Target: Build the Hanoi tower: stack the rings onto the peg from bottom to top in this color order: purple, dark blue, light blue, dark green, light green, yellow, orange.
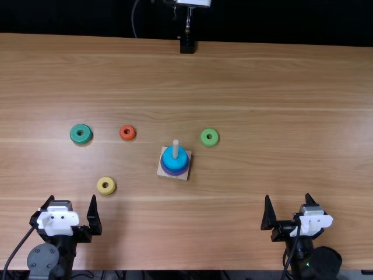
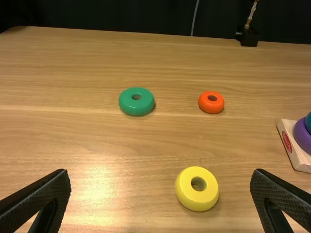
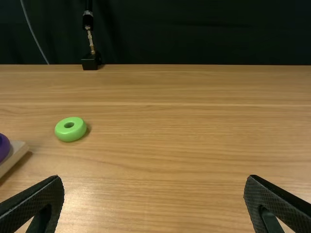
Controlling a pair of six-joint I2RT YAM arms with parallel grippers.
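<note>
Since light blue ring (image 1: pixel 169 157) sits uppermost on peg (image 1: pixel 175 147), next item: dark green ring (image 1: pixel 74 133), flat on counter (image 1: pixel 262 87). Left claw (image 1: pixel 72 198), right claw (image 1: pixel 288 197): released. Grip centrally; centre over peg; lower level.

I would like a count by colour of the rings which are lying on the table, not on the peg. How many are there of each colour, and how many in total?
Dark green ring: 1
Orange ring: 1
Yellow ring: 1
Light green ring: 1
Total: 4
</note>
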